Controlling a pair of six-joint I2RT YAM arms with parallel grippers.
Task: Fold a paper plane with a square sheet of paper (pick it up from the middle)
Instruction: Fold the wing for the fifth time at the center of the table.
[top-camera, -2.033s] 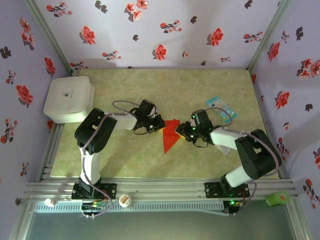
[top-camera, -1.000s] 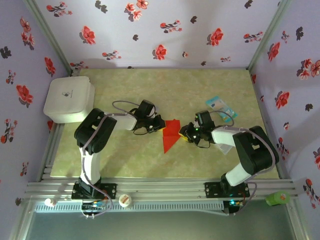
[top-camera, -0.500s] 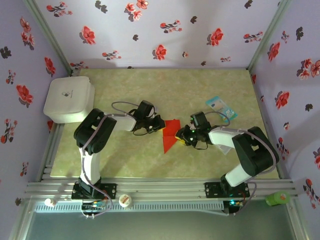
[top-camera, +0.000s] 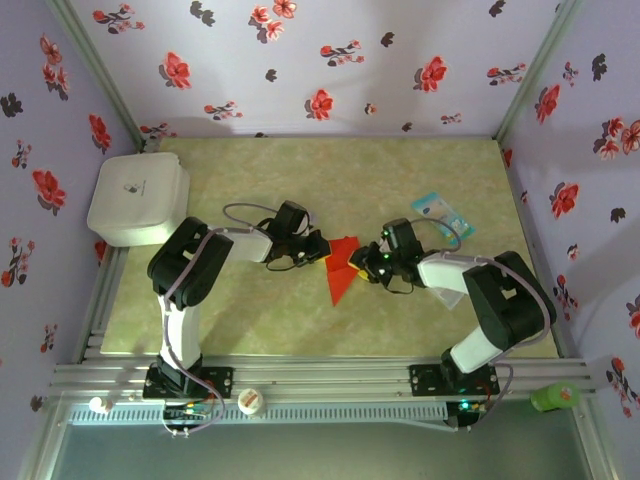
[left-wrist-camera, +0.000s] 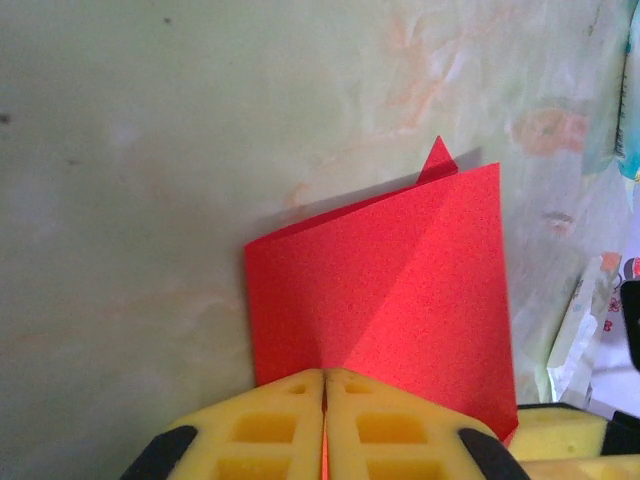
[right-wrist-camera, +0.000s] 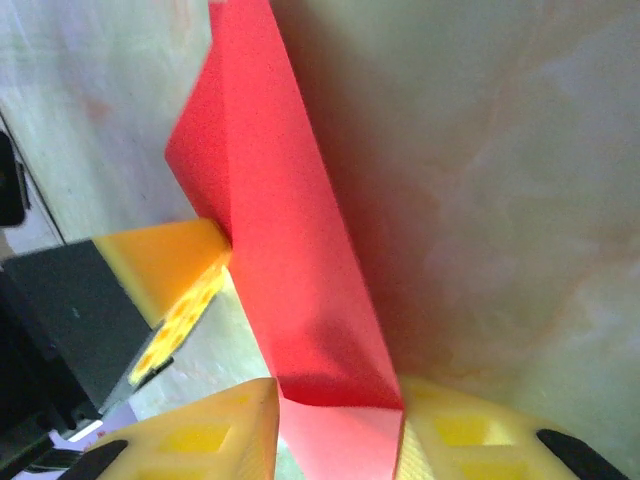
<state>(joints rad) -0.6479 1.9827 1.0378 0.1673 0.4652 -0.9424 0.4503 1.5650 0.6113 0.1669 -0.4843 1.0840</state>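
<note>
Two grippers flanked a folded red paper (top-camera: 340, 272) at the middle of the table (top-camera: 300, 170).
The left gripper (left-wrist-camera: 323, 385) was clamped on the paper's edge. The right gripper (right-wrist-camera: 340, 430) had its jaws apart, a raised fold between them. The table was pale green marble, the walls (top-camera: 330, 60) lilac and floral. The left arm (top-camera: 185, 270) and the right arm (top-camera: 500, 300) bent inward, wrists low.

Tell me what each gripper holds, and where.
Left gripper is shut on the folded red paper, at its edge by the crease. Right gripper straddles the opposite side; a firm grip cannot be told.
</note>
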